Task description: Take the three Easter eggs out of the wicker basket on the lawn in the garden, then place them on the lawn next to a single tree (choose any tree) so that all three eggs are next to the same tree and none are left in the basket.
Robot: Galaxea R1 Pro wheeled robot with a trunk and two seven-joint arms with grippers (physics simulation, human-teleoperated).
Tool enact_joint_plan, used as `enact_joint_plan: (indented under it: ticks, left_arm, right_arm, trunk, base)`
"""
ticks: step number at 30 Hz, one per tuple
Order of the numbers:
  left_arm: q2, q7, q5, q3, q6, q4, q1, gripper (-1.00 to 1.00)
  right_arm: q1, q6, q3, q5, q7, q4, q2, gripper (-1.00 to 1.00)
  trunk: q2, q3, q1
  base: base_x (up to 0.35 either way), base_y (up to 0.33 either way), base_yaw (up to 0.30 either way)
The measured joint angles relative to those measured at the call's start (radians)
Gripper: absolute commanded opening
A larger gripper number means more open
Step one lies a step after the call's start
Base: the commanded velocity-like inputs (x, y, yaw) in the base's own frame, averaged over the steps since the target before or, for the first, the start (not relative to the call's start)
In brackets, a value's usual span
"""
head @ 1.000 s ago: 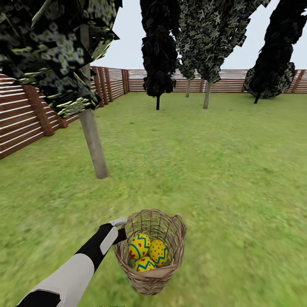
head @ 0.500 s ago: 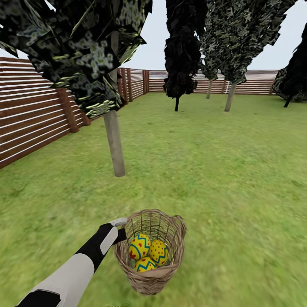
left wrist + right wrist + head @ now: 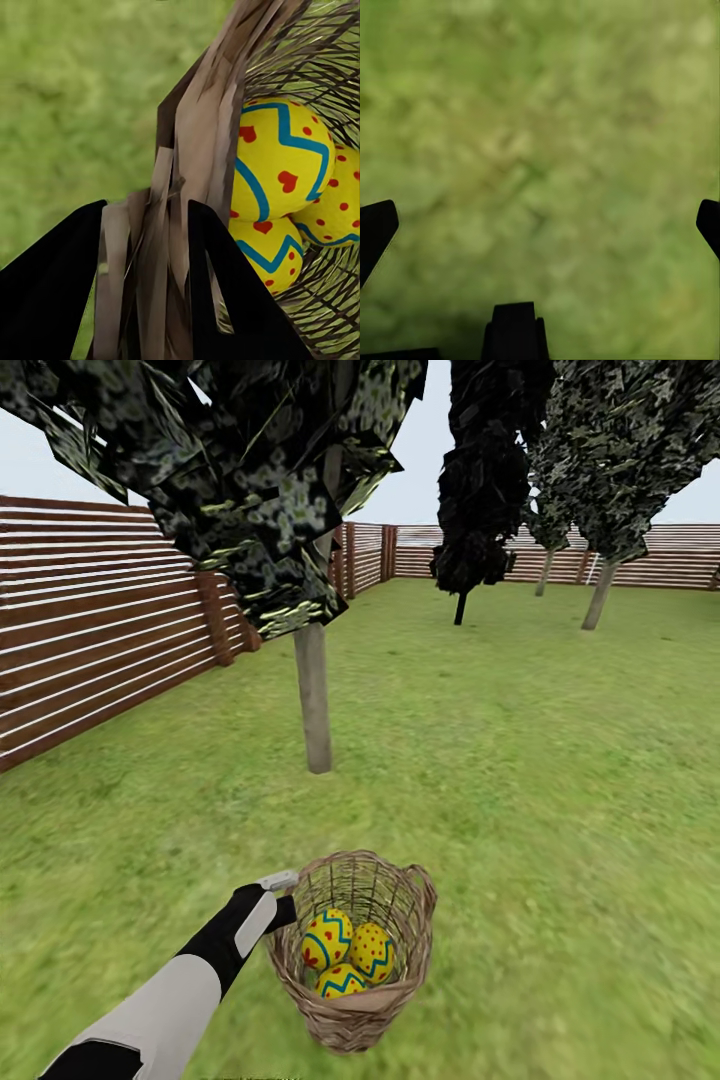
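Note:
The wicker basket (image 3: 352, 960) hangs at the end of my left arm, low in the head view. My left gripper (image 3: 284, 892) is shut on its braided rim (image 3: 184, 187). The black fingers (image 3: 52, 292) press on either side of the weave. All three Easter eggs lie inside: one with blue zigzags (image 3: 327, 938), one with red dots (image 3: 372, 950), one lower down (image 3: 340, 981). A tree with a pale straight trunk (image 3: 314, 700) stands on the lawn (image 3: 520, 780) ahead, slightly left. My right gripper (image 3: 542, 225) is open over bare grass (image 3: 547, 127).
A brown slat fence (image 3: 100, 630) runs along the left and across the back. A slim black tree (image 3: 480, 510) and two more pale-trunked trees (image 3: 600, 595) stand farther off on the right. Open grass lies between me and the near trunk.
The head view has swung left, so the near tree, fence and far trees sit further right in the picture. The basket, eggs and left arm hold the same place in view.

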Motion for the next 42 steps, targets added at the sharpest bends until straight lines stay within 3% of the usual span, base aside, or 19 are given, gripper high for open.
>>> enact_joint_plan:
  ticks: [5, 8, 12, 18, 19, 21, 42]
  left_arm:
    - [0.0, 0.0, 0.004, 0.001, -0.002, 0.0, 0.0, -1.0]
    - [0.007, -0.001, -0.016, -0.003, 0.004, 0.005, 0.004, -1.0]
    - [0.007, -0.001, 0.002, 0.001, -0.003, -0.004, 0.015, -1.0]
    - [0.017, -0.001, 0.001, 0.003, -0.003, -0.013, 0.015, -1.0]
    - [0.021, -0.001, -0.006, 0.002, -0.001, -0.016, 0.015, -1.0]
    - [0.023, -0.001, 0.0, 0.001, 0.001, -0.017, 0.015, -1.0]
    - [0.026, -0.001, 0.004, 0.003, -0.001, -0.02, 0.015, -1.0]
  right_arm:
    - [0.0, 0.0, 0.0, 0.001, 0.0, 0.0, -0.002, 1.0]
    - [-0.011, -0.016, 0.004, 0.004, -0.005, -0.017, -0.013, 1.0]
    - [-0.034, -0.029, 0.004, 0.003, -0.004, -0.04, -0.025, 1.0]
    - [-0.069, -0.028, 0.004, 0.003, -0.005, -0.074, -0.027, 1.0]
    - [-0.075, -0.028, 0.004, 0.003, -0.005, -0.142, -0.027, 1.0]
    - [-0.075, -0.028, 0.003, 0.003, -0.005, -0.146, -0.028, 1.0]
    - [-0.075, -0.031, 0.003, 0.003, -0.006, -0.141, -0.026, 1.0]
  trunk:
    - [0.035, 0.016, -0.019]
    - [0.035, 0.016, -0.019]
    - [0.035, 0.016, -0.019]
    - [0.035, 0.016, -0.019]
    - [0.035, 0.016, -0.019]
    - [0.035, 0.016, -0.019]
    - [0.035, 0.016, -0.02]
  base:
    - [0.0, 0.0, 0.017]
    - [0.0, 0.0, 0.0]
    - [0.0, 0.0, 0.0]
    - [0.0, 0.0, 0.0]
    - [0.0, 0.0, 0.0]
    - [0.0, 0.0, 0.036]
    - [0.04, 0.0, 0.275]
